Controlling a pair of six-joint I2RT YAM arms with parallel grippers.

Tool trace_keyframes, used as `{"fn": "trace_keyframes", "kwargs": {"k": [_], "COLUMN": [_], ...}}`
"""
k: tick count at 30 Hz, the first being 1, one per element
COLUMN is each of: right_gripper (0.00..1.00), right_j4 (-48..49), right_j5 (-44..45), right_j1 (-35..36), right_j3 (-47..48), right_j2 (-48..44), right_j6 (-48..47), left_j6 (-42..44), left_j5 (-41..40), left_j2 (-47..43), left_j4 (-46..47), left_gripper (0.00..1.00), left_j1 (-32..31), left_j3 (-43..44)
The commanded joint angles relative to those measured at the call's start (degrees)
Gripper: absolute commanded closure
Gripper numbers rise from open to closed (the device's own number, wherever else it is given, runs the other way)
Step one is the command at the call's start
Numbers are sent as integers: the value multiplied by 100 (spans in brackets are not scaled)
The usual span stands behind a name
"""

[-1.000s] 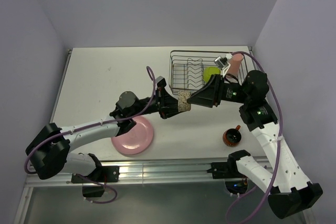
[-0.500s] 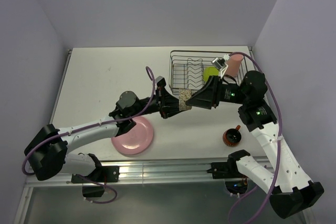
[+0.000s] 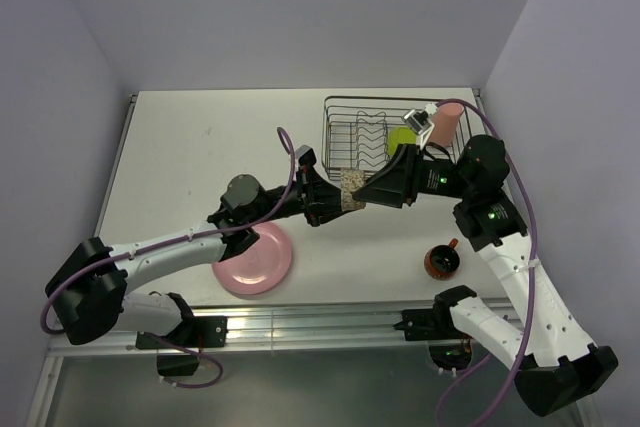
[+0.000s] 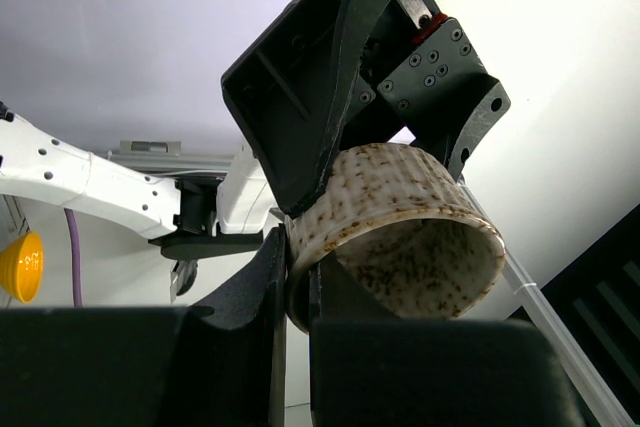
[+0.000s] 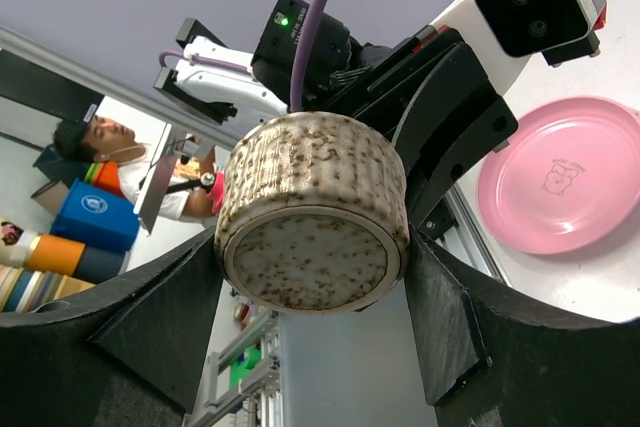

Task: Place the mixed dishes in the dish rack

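Observation:
The small speckled beige cup (image 3: 350,191) hangs on its side in the air between both arms, just in front of the dish rack (image 3: 345,104). My left gripper (image 3: 335,202) is shut on its rim, one finger inside and one outside (image 4: 297,267). My right gripper (image 3: 368,190) straddles the cup's base end (image 5: 310,217), with a finger against each side. The yellow-green bowl (image 3: 403,139) and the salmon-pink tumbler (image 3: 447,122) are in the rack's right part. The pink plate (image 3: 253,259) and the dark red mug (image 3: 441,262) sit on the table.
The rack stands at the back right of the white table, its upright prongs (image 3: 360,142) in the left half. The plate lies under the left forearm near the front edge and also shows in the right wrist view (image 5: 565,187). Walls close in behind and on the right.
A second ago the cup and left gripper were slightly lower and the right gripper further right. The right gripper has just closed on the cup, and nothing else has moved in the last half second.

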Motion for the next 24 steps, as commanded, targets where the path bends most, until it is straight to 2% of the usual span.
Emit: {"fn": "trace_keyframes", "kwargs": {"k": [1,4,5,6,8,10,11,14,15,18,24], "right_gripper": [70,98,100,100,100,100,100,100,100,100,100], "right_j4": [226,182,155,68,15,-91,-187,-266,-293,-337,-950], "right_j5": [-19,-36,-36,-10,16,42,51,86,95,104,394], "right_j1": [127,144,136,136,136,136,136,136,136,136,136], "right_j3": [149,157,166,201,228,263,298,316,324,342,535], "right_j2": [-17,0,27,36,44,62,71,97,97,115,272], "right_j6": [-52,-53,-96,-132,-211,-290,-325,-422,-431,-466,-835], "left_j6": [-901,-910,-910,-910,-910,-928,-919,-919,-910,-919,-831], "left_j5": [-124,-150,-159,-167,-194,-238,-273,-334,-343,-361,-449], "left_j2": [-131,-148,-157,-174,-209,-253,-314,-385,-411,-455,-937], "left_j4": [203,238,229,229,246,317,308,334,387,431,125], "left_gripper": [100,96,93,87,82,65,50,34,24,13,4], "left_j1": [-97,-97,-97,-97,-97,-97,-97,-97,-97,-88,183], "left_j3": [19,-33,-68,-95,-174,-270,-306,-420,-446,-534,-885]}}
